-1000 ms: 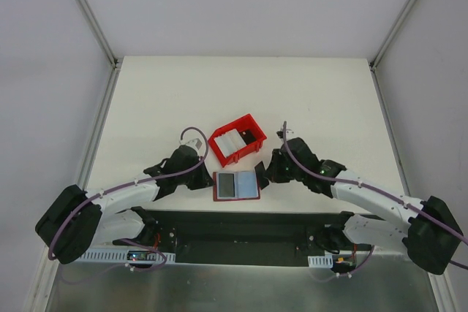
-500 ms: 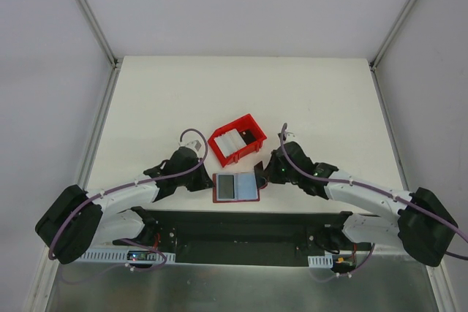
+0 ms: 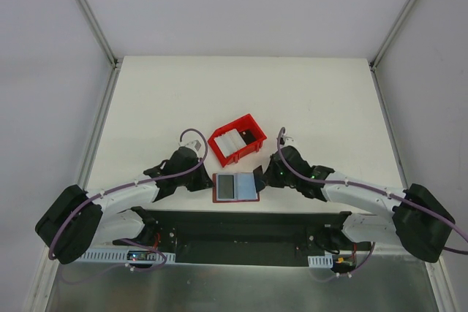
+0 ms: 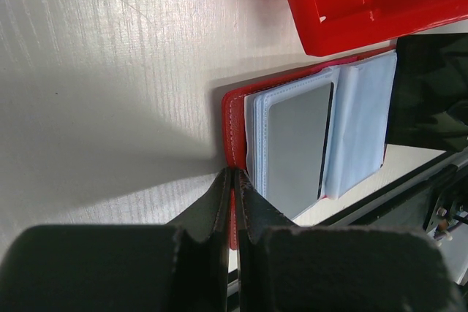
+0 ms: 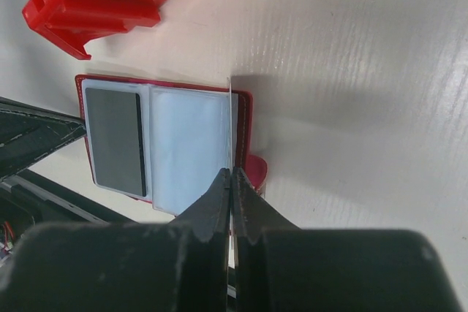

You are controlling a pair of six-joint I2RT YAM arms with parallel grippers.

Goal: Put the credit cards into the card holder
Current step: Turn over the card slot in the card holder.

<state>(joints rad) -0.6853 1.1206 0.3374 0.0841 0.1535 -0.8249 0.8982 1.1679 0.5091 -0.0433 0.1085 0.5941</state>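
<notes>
On the worktop [image 3: 146, 107], the red bin [image 3: 216, 139] sits just behind the holder [image 5: 186, 140], which lies open and flat at the near edge between the two arms. The spare cards [image 3: 230, 142] lie in the bin. The left hand [image 4: 234, 174] is fully closed with nothing between its fingers, and its tips rest on the holder's left red border, apparently pinning it down. The right hand [image 5: 231, 174] is pinched tight on one card [image 5: 230, 118], held on edge over the holder's right side, close to the tab [image 5: 256, 169]. A grey card [image 4: 296, 147] already fills the left pocket, while the pale right pocket looks free, so the step in hand seems to be feeding this card into it. To do that well, the left hand should keep pressing so the holder cannot slide or fold when the card pushes in. The right wrist should tip the card from upright to nearly flat and put its leading edge just under the pocket's lip. It should then slide toward the spine in line with the pocket, not at an angle. The lip is thin and soft, so a corner may catch or ride over the top. A slow entry with one corner first should help. The right hand should let go only once most of the card is seated.
</notes>
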